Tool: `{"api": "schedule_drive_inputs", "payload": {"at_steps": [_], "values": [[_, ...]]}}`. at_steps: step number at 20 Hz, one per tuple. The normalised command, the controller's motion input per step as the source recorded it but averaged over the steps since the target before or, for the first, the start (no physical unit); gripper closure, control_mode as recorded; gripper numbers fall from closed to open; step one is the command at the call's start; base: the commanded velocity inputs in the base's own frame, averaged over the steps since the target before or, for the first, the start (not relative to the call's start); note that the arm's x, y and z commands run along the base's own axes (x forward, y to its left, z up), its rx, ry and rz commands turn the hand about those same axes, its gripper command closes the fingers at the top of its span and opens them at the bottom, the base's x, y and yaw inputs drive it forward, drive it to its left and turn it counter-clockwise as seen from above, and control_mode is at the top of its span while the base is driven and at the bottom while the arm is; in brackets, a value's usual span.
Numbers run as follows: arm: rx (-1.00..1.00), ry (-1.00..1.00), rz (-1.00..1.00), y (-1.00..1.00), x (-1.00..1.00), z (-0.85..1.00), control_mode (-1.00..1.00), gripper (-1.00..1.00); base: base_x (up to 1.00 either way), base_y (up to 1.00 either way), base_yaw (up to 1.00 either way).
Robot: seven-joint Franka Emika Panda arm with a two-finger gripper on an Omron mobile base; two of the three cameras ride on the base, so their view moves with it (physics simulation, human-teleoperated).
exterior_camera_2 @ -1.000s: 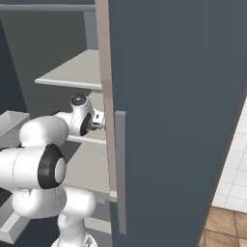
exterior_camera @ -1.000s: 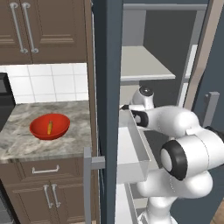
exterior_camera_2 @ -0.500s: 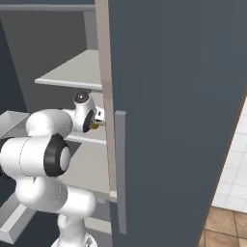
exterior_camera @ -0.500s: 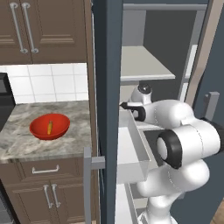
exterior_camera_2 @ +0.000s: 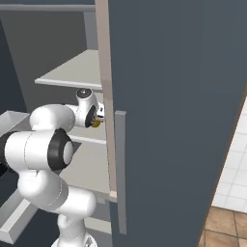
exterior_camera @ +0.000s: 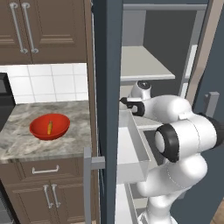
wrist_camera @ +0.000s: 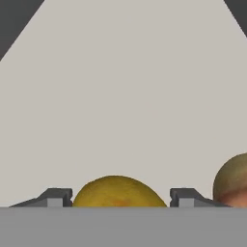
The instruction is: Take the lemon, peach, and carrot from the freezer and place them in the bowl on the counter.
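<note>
The yellow lemon is held above the pale freezer shelf, right between my two fingertips, which press on its sides. My gripper is closed on the lemon. The pinkish peach rests on the same shelf just to the lemon's right. In the right base view the hand reaches into the freezer, and a bit of the lemon shows under it. On the counter sits the red bowl with the orange carrot inside.
The freezer door stands between the arm and the counter, its handle low down. A white drawer is pulled out beneath the hand. An upper shelf hangs overhead. A black stovetop edge borders the counter.
The arm's elbow has risen and swung in toward the shelf, while the hand has risen a little too, with the lemon.
</note>
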Motion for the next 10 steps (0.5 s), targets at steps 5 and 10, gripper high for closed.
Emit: {"api": "schedule_drive_inputs", "payload": {"at_steps": [5, 10], "values": [[0.0, 0.0, 0.0, 0.0, -0.33, -0.28, -1.0, 1.0, 0.0, 0.0, 0.0], [0.0, -0.09, 0.0, 0.0, -0.77, -0.26, -1.0, 1.0, 0.0, 0.0, 0.0]]}}
